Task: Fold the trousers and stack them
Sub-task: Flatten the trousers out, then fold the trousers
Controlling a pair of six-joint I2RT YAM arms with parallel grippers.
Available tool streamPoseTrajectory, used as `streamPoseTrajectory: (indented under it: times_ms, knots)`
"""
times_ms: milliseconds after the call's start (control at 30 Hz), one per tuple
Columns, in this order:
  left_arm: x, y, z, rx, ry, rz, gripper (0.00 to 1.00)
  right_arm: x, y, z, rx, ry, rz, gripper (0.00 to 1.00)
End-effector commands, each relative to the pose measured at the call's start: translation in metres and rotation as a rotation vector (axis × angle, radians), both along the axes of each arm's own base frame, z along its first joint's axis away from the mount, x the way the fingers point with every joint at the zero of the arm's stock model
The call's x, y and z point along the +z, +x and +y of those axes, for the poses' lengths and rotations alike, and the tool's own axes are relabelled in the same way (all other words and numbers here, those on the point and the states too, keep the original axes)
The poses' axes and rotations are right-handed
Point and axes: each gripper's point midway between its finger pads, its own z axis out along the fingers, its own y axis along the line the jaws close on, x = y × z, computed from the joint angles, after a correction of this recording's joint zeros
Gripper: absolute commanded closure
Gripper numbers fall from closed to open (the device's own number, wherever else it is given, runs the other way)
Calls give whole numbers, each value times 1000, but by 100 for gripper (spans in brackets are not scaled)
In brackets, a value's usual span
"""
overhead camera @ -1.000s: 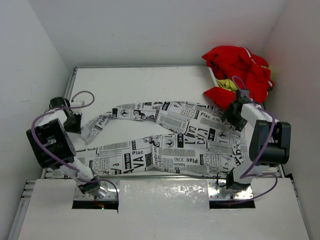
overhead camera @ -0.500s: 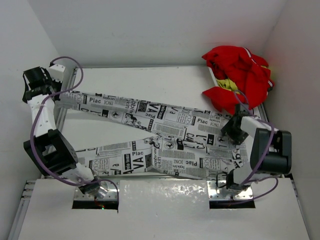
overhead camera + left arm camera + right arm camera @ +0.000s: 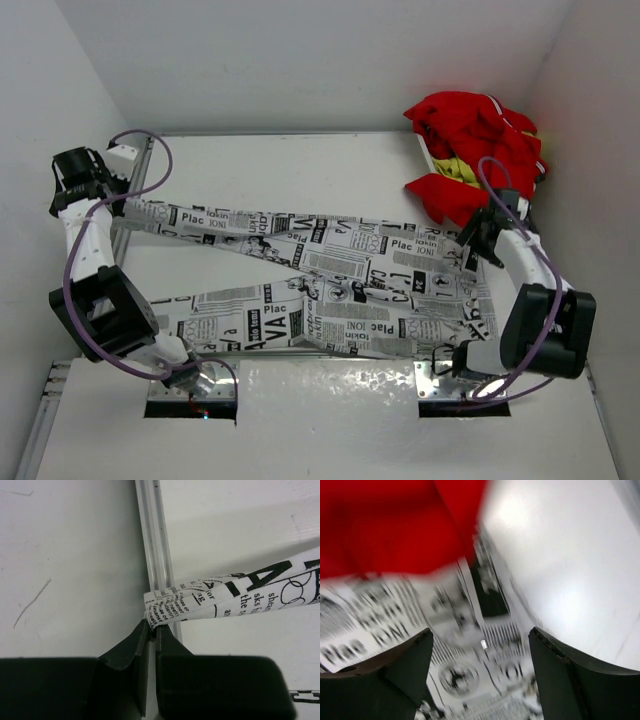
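The trousers (image 3: 340, 270), white with black newspaper print, lie spread across the table with their two legs running left from the waist at the right. My left gripper (image 3: 112, 197) is at the table's far left edge, shut on the cuff of the far leg, which stretches taut and straight. In the left wrist view the fingertips (image 3: 152, 627) pinch the folded cuff (image 3: 200, 600) over a metal rail. My right gripper (image 3: 478, 238) hovers open over the waist end; its view is blurred, with printed cloth (image 3: 470, 645) between the spread fingers and nothing held.
A pile of red clothing (image 3: 475, 150) sits at the far right corner, close to the right gripper, and fills the top left of the right wrist view (image 3: 395, 525). The aluminium rail (image 3: 157, 545) borders the white table (image 3: 300, 165) on the left. Walls enclose the table on three sides.
The left gripper has carried the far leg's cuff up and out to the far left, pulling that leg straight. The right gripper has shifted away from the waist toward the red pile.
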Motion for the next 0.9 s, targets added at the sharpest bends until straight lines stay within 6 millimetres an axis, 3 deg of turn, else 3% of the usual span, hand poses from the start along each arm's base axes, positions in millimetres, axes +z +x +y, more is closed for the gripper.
streamPoseTrajectory:
  times_ms: [0, 200, 233, 300, 367, 567, 700, 733, 767, 867]
  knots:
    - [29, 7, 1, -21, 20, -92, 100, 21, 50, -21, 76, -48, -119, 26]
    - [12, 2, -3, -30, 1, -53, 100, -6, 92, -24, 83, 19, -128, 26]
    - [10, 0, -4, -28, -4, -48, 100, -22, 93, -23, 78, 43, -92, 26]
    - [7, -1, -5, -29, -8, -40, 100, -29, 106, -21, 81, 75, -80, 26]
    - [6, -2, -4, -23, -8, -31, 100, -54, 97, -21, 58, 96, 16, 27]
    - [9, -3, -1, -14, 3, -30, 100, -79, 75, -24, 25, 87, 136, 29]
    - [11, -2, 2, -5, 16, -35, 100, -92, 55, -18, 43, 100, 185, 68]
    - [11, 0, 3, -2, 18, -34, 100, -91, 55, -15, 51, 116, 177, 90]
    - [12, 0, 4, 0, 20, -34, 100, -90, 56, -13, 55, 123, 171, 99]
    - [17, 3, 7, 0, 32, -41, 100, -69, 66, -12, 77, 121, 96, 100]
